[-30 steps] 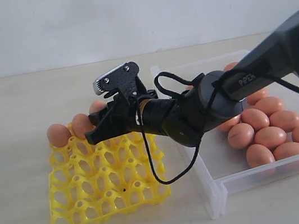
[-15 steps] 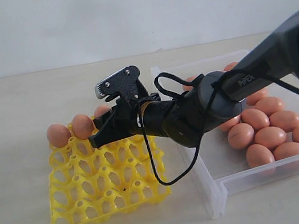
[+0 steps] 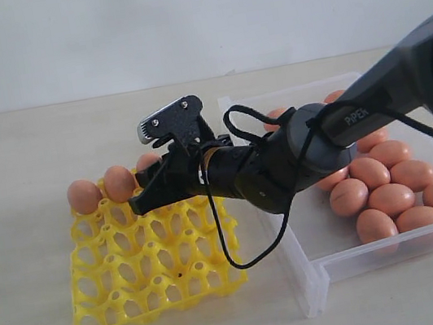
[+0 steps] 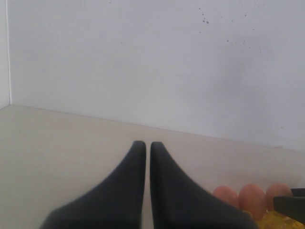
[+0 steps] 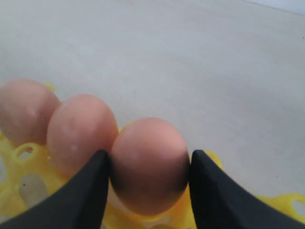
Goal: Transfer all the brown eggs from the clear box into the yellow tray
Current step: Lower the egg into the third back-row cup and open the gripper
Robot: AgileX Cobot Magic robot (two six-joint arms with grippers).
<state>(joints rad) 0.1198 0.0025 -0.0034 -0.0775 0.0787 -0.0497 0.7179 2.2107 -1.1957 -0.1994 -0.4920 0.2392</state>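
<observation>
Smooth, orange-brown oval eggs (image 3: 391, 199) are seen in two places: three are lined along the back row of the yellow lattice tray (image 3: 135, 274) on the counter (image 3: 10, 162), and about twelve can be counted loose in the clear box (image 3: 313, 279) just beside it, part of it being hidden by the right arm (image 3: 342, 122). The third egg (image 5: 147, 143) of the row is clamped in the right gripper (image 5: 149, 153), while the left gripper (image 4: 143, 143) is held closed above the counter.

"PiPER", white lettering, on right arm (image 3: 357, 116); no other text legible
</observation>
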